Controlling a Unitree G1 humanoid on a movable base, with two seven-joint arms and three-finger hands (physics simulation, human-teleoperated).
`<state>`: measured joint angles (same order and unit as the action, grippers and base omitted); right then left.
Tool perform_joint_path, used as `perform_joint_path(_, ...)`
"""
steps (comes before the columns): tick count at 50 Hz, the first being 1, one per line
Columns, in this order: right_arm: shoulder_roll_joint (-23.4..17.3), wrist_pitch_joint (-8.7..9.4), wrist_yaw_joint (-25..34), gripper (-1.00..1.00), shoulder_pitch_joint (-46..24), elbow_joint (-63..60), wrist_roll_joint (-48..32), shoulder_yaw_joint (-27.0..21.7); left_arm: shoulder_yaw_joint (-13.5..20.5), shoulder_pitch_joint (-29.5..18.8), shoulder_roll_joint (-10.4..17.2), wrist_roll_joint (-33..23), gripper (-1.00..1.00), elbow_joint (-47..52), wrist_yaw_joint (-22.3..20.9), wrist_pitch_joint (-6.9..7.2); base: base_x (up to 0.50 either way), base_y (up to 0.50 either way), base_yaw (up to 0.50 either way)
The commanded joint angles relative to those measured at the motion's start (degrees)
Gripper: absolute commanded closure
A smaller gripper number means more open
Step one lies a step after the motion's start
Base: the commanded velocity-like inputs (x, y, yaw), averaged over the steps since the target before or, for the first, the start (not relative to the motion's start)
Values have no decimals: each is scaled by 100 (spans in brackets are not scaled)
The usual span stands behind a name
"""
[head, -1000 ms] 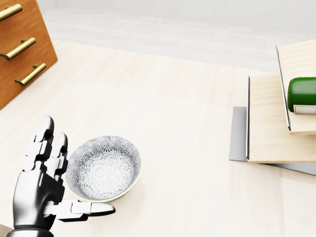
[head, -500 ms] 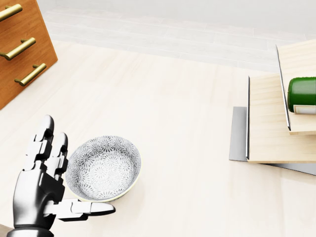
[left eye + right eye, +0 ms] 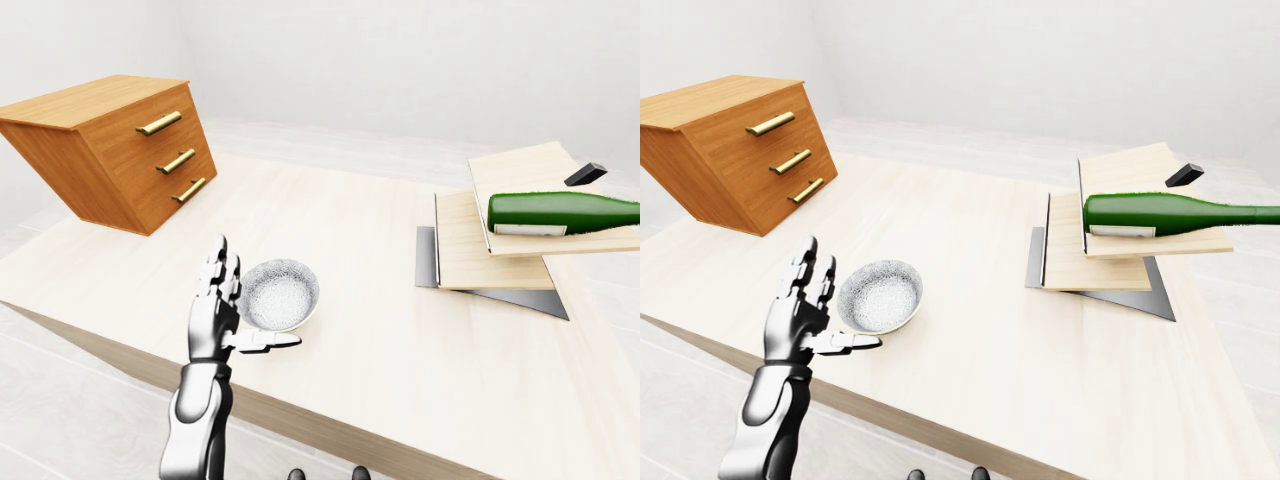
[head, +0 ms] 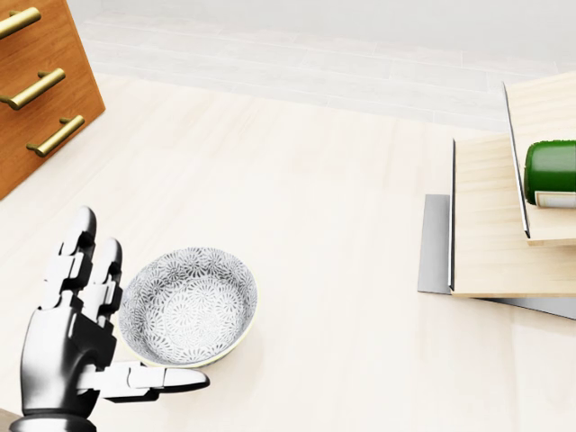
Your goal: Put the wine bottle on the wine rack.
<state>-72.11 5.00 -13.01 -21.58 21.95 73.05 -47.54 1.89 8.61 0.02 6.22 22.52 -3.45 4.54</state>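
The wine bottle (image 3: 1170, 214) carries a pale rectangular label on its lower side near the base, but no writing on it can be read at this size. The bottle is dark glossy green, lying on its side at about 2 o'clock in the right-eye view, its base toward the view's left and its neck running off the right edge. It rests on the upper of two light wooden boards, the wine rack (image 3: 1110, 262), which are stacked askew on a grey metal plate (image 3: 1140, 296); a small black block (image 3: 1183, 174) sits on the top board at the bottle's 12 o'clock. The rack stands close to the right edge of the pale wooden desk (image 3: 370, 250), and the plate's corner nearly reaches that edge. A wide bare stretch of desk lies between the rack and the patterned white bowl (image 4: 188, 306), which sits near the desk's near edge at about 7 o'clock in the head view. The left hand (image 4: 79, 346) stands upright just beside the bowl at its 9 o'clock, fingers spread straight up and thumb stretched under the bowl's rim, holding nothing. A wooden drawer chest (image 3: 120, 150) with three brass handles occupies 10 o'clock, tilted. The right hand is out of sight but for its dark fingertips at the bottom edge of both eye views.
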Motion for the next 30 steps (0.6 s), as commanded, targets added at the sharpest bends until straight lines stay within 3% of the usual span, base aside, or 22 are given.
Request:
perform_joint_path(1,-266,0,-481,-100,198,-856,691,-411,-15,-2,4,-15,-100,154,9,46,0,0,0)
perform_joint_path(11,-403,0,-605,-100,271,-1337,1084,-557,-37,34,18,-44,-100,508,39,46,0,0,0)
perform_joint_path(30,-1073,0,-1297,-100,513,-2315,2535,-1368,-68,162,6,-65,-100,1121,62,46,0,0,0)
